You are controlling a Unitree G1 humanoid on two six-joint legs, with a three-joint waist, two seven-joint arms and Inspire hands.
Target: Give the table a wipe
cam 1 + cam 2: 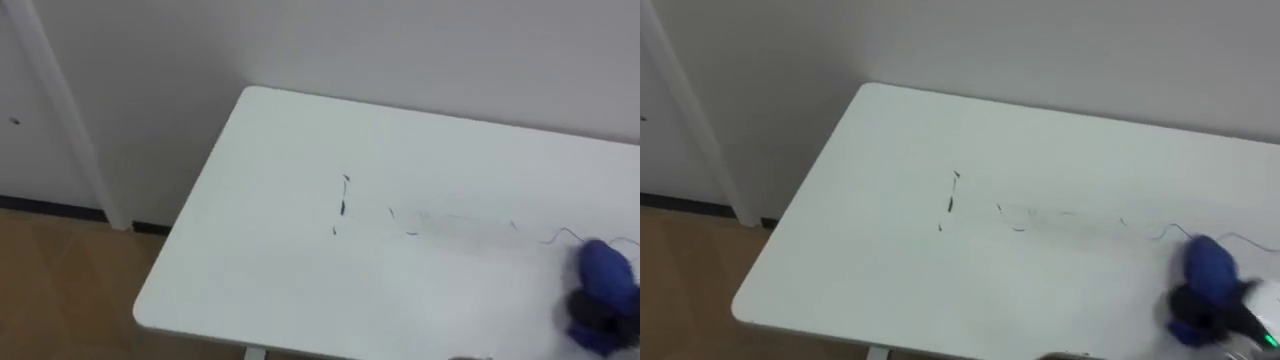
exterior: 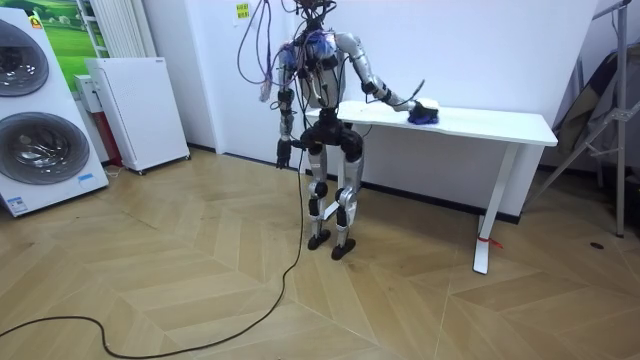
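Closest to the head camera, at the table's near right part, the right hand is pressing a blue cloth onto the white top. Its dark fingers are curling round the cloth's lower folds, and the bunched blue bulk is sitting above them, toward the table's far edge. So the cloth is lying on the table, gripped in that hand.

Toward the table's middle, a few short dark strokes are showing crisp and unsmudged. From them a paler, broken line is running across the table toward the cloth, and a thin dark squiggle is lying just beside the cloth on its table-centre side.

Judging from this, the wipe is under way but far from finished. The pale stretch is looking like ink partly rubbed, while the dark strokes at the table's middle and the squiggle near the cloth are waiting to be cleaned. The table's left end is looking free of marks.

In the room view the robot is standing at the table's left end, with its right arm reaching out over the top. The left hand is hanging by its side, below table height. It is spread.
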